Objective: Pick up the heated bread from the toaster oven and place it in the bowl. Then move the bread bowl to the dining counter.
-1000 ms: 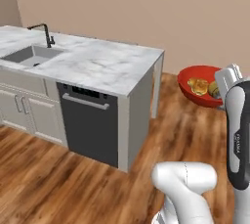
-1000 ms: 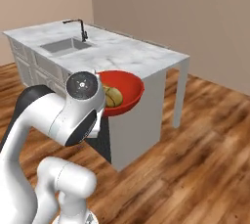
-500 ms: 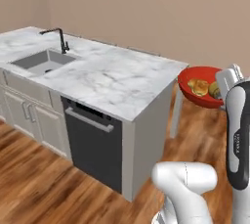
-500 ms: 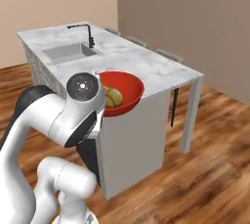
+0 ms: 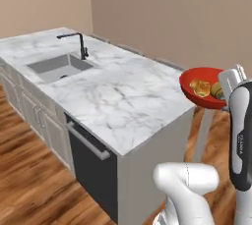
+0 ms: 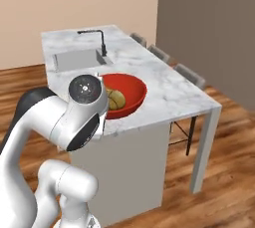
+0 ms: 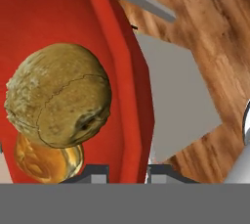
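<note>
wood plank floor (image 6: 234,137), warm brown, runs all round a kitchen with plain beige walls (image 5: 162,13); a darker wall panel stands at the back right in the right base view.

item, dining counter (image 5: 123,96): long white island top with grey veins, lying beside and below the pincer. grey inset sink (image 5: 59,67) and black faucet (image 5: 78,44) sit at the island's far end, well apart from the pincer. a dark appliance front with a bar handle (image 5: 91,162) and pale cabinet doors face the floor side. a slim leg props the overhanging corner (image 6: 201,152); chair backs (image 6: 189,75) show along the far edge.

item, pincer (image 7: 128,171): narrow, its two dark tips pinched on the rim of the bowl (image 7: 124,71), holding it.

item, bowl, bright red and shallow: carried at the pincer, in the air just off the island's corner in the left base view.

item, heated bread (image 7: 58,100): rough olive-brown lump resting inside the bowl, just ahead of the finger tips. a paler orange-yellow piece (image 7: 44,162) lies against it, partly beneath it in the hand view.
</note>
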